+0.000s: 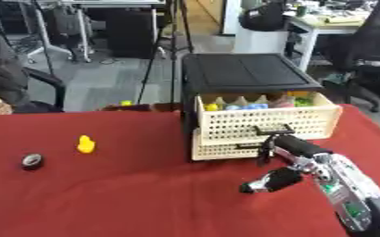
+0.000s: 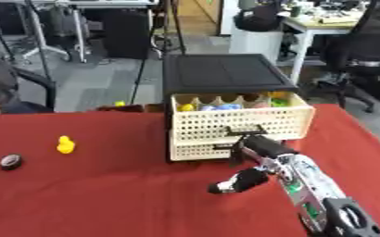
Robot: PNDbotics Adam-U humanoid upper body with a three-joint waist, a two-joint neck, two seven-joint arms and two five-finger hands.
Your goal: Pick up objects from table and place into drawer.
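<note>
Drawer of the black-topped cabinet stands pulled out, holding several small coloured items; one more drawer below it is closed. One right hand hovers just in front of the drawer, fingers curled, gripping nothing. Well left of the drawer lie one yellow duck and one dark round object on the red table.

left eye view: from the robot's head, looking down and forward over the red bench | right eye view: same height and tilt, set slightly to the right | range: near, right hand close below | shared: bench, drawer unit, office floor beyond
</note>
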